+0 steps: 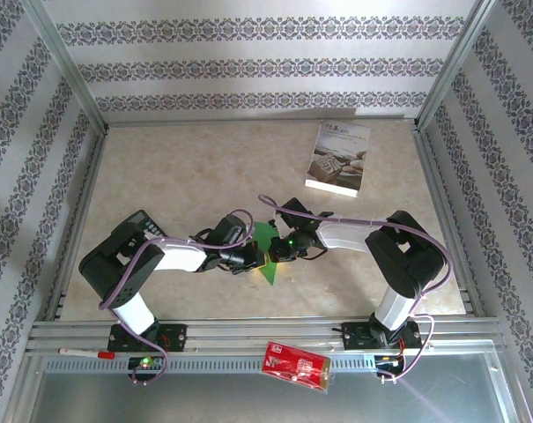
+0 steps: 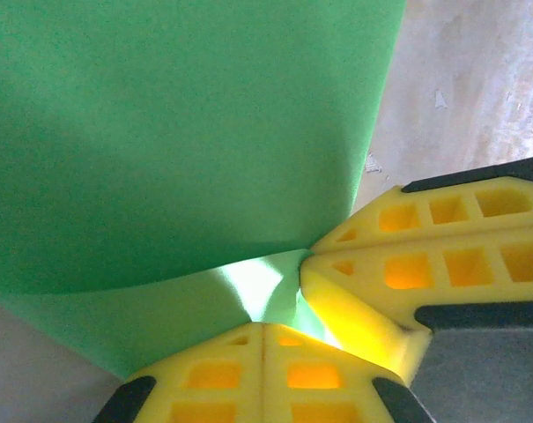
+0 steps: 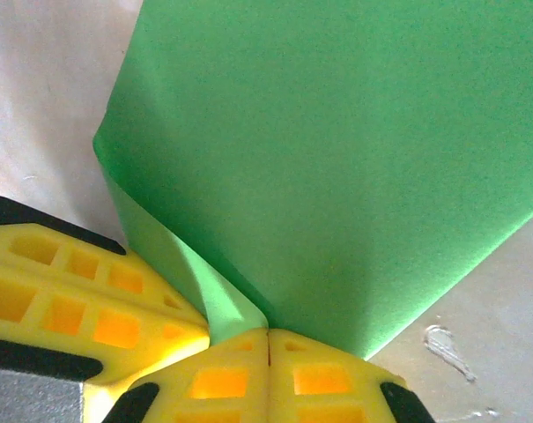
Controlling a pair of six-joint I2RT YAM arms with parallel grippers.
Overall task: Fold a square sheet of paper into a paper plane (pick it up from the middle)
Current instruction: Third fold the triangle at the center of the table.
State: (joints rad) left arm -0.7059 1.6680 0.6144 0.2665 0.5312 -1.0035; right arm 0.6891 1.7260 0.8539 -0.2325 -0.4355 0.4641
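Left gripper (image 2: pixel 263 344) and right gripper (image 3: pixel 268 344) both have jaws pinched shut on the green sheet (image 2: pixel 160 132), side by side. I'd line up the edges before creasing.

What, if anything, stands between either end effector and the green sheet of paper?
Nothing visible. The left end effector and the right end effector are both shut on the green sheet of paper, their tips close together.

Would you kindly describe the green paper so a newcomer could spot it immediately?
Start at the beige table; near its middle the left gripper and right gripper meet. The square sheet of paper is pinched by both, bright plain green, unlike the white printed booklet farther back.
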